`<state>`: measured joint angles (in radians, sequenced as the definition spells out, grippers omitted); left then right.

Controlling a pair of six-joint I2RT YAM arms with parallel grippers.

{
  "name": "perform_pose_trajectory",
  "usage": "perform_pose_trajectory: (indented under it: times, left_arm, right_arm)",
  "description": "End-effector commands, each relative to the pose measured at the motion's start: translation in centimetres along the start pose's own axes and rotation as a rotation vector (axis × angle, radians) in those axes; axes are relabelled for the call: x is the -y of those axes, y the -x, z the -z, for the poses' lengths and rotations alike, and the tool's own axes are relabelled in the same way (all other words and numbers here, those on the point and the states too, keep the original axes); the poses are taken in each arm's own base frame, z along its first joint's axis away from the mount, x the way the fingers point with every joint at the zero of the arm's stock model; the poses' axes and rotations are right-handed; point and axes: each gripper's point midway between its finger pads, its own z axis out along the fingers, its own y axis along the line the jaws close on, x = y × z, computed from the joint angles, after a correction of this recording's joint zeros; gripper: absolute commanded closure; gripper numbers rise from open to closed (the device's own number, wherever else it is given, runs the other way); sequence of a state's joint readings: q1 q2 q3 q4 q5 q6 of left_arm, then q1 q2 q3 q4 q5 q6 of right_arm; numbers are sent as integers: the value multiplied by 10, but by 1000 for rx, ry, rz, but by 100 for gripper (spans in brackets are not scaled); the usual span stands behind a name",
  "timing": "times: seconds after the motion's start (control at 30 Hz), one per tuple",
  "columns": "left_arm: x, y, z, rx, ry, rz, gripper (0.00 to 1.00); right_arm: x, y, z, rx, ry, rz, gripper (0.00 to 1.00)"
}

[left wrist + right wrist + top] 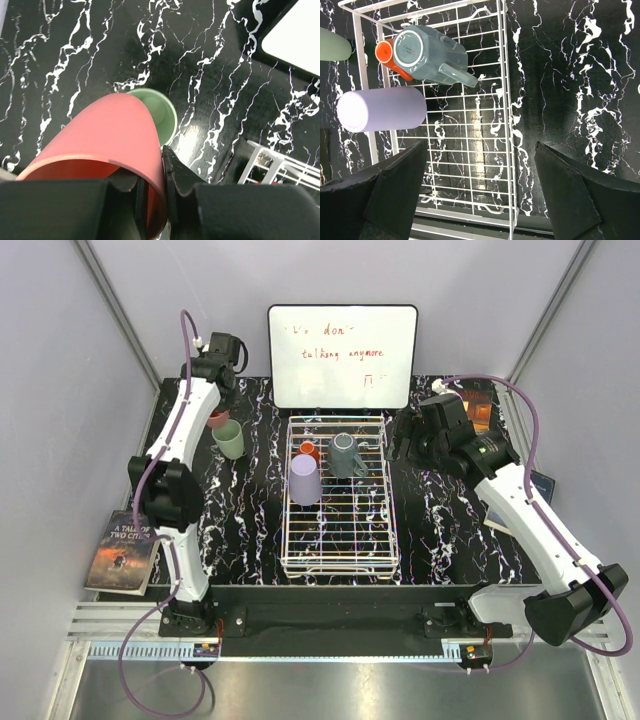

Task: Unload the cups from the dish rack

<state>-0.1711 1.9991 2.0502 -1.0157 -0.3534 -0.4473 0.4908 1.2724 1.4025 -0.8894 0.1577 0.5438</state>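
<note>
The white wire dish rack lies in the middle of the black marble table. In it are an upside-down lavender cup, a small orange-red cup and a dark grey mug. The right wrist view shows the mug, orange-red cup and lavender cup too. A pale green cup stands on the table left of the rack. My left gripper is shut on the rim of the pink cup, just behind the green cup. My right gripper is open and empty beside the rack's right side.
A whiteboard with red writing stands at the back. A book lies off the table's left edge. Another book lies at the back right. Grey walls close in both sides.
</note>
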Motion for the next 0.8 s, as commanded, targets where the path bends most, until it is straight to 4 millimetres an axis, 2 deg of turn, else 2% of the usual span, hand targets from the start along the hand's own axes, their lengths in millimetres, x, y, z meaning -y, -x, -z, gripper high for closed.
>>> perform_pose_trajectory:
  times: [0.0, 0.1, 0.33, 0.53, 0.57, 0.67, 0.7, 0.77]
  left_arm:
    - [9, 17, -12, 17, -65, 25, 100]
    - [14, 5, -27, -20, -77, 34, 100]
    - [23, -8, -40, -48, -118, 48, 100]
    - [29, -12, -43, -62, -136, 53, 99]
    - [28, -11, -41, -58, -135, 54, 86]
    - [25, -3, -30, -26, -134, 59, 68]
    - [23, 3, -22, -7, -137, 65, 57]
    - [21, 9, -13, 14, -141, 69, 48]
  right_arm:
    - [7, 3, 4, 16, -30, 27, 5]
    - [10, 2, 3, 11, -44, 33, 5]
    - [12, -1, -2, -7, -56, 43, 5]
    - [12, -3, -4, -14, -61, 49, 4]
    - [12, -2, -4, -11, -63, 50, 4]
    - [13, -1, -4, -5, -67, 50, 3]
    - [13, -1, -4, -6, -68, 52, 3]
    - [13, 0, -4, -1, -67, 51, 3]
